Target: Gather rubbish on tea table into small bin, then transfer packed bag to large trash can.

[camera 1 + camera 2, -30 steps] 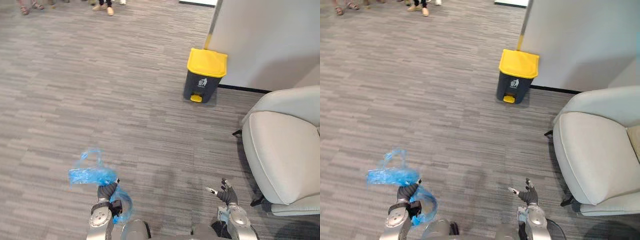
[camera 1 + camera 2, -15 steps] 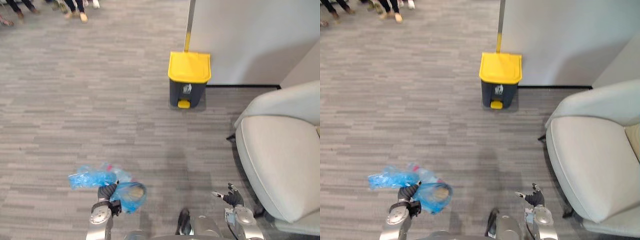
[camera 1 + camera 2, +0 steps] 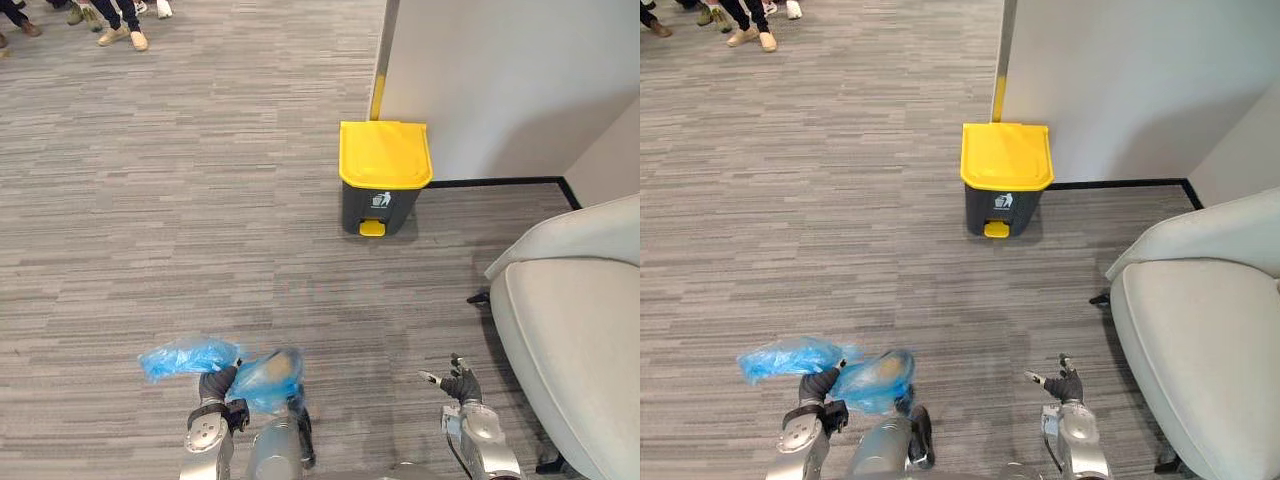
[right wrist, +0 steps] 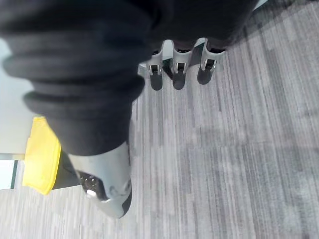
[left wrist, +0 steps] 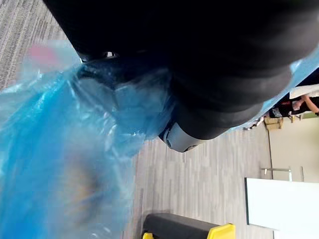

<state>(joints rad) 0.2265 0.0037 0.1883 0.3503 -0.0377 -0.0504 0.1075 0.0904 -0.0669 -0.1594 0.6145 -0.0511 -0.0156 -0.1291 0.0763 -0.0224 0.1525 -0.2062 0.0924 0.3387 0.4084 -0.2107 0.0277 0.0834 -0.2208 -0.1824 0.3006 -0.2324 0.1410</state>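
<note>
My left hand (image 3: 215, 384) is shut on a blue plastic rubbish bag (image 3: 262, 376) low at the left of the head views. The bag's loose top (image 3: 178, 357) trails left of the hand and its filled part hangs to the right. Close up, the blue bag (image 5: 60, 149) wraps round the hand. A dark grey trash can with a shut yellow lid (image 3: 384, 153) stands on the carpet against the white wall, well ahead and to the right. My right hand (image 3: 460, 384) hangs open and holds nothing at the lower right; its fingers (image 4: 178, 69) are straight.
A pale armchair (image 3: 575, 330) fills the right side close to my right hand. A white wall panel (image 3: 500, 80) rises behind the can. Several people's feet (image 3: 110, 30) stand at the far upper left. Grey carpet (image 3: 180, 200) stretches between me and the can.
The camera has moved, and the trash can and armchair have shifted in the picture. The bag's filled part has swung right of my left hand. My right hand stays open.
</note>
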